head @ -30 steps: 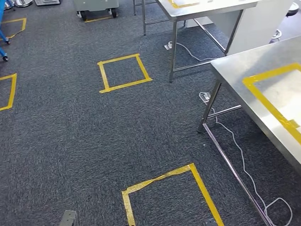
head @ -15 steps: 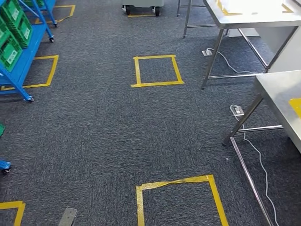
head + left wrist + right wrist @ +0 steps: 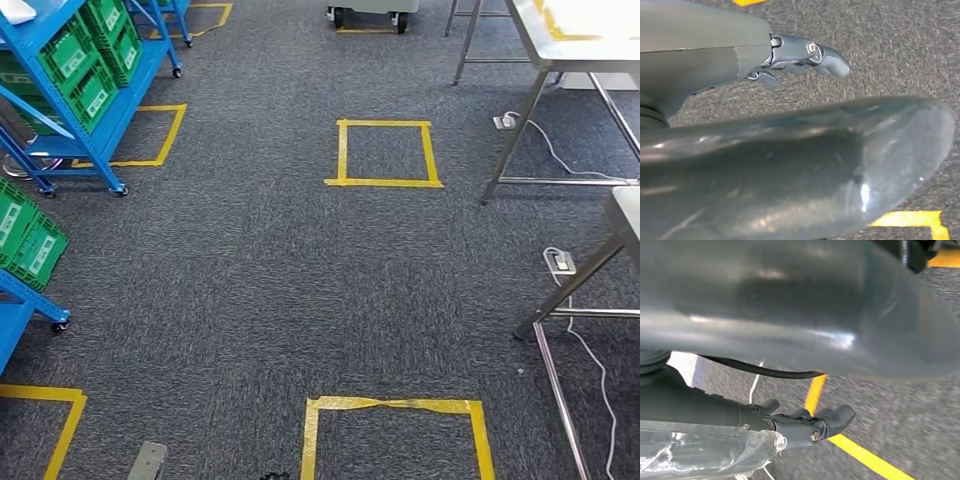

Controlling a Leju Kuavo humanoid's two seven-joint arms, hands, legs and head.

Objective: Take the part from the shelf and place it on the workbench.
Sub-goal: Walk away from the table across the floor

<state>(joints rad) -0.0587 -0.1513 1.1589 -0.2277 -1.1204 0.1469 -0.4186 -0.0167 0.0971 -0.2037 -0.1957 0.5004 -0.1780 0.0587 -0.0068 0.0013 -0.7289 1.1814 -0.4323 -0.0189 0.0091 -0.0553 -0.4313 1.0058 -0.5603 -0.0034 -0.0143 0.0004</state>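
Item: part to be fetched; it cannot be made out at this range.
Probable location: one of the green bins (image 3: 79,65) on the blue shelf (image 3: 45,20), judging by the task; which bin cannot be told.
Shelf: level tiers on castors. A second unit with more green bins (image 3: 30,240) stands just beside it, nearer the robot.
Destination: steel table (image 3: 596,62), well apart from the shelf across the carpet, with a yellow tape square (image 3: 383,183) on the floor between them.
Left hand (image 3: 802,52): fingers stretched out and apart over the carpet, nothing in them.
Right hand (image 3: 806,422): fingers (image 3: 840,415) stretched out. Crinkled clear film (image 3: 704,452) lies along its underside; I cannot tell whether it is held or merely a cover.
Stage, estimated: approach to the shelf; the pick is not yet begun.
Handling, estimated: a bin-stored part is likely small, light and rigid. If it is bagged in film it would be slippery, and the bag would sag.
Grip, suggested: reach over the bin's low front wall and close on the body of the part, not on loose wrapping.
Caution: the bins, if tipped, may let their contents slide towards the front.
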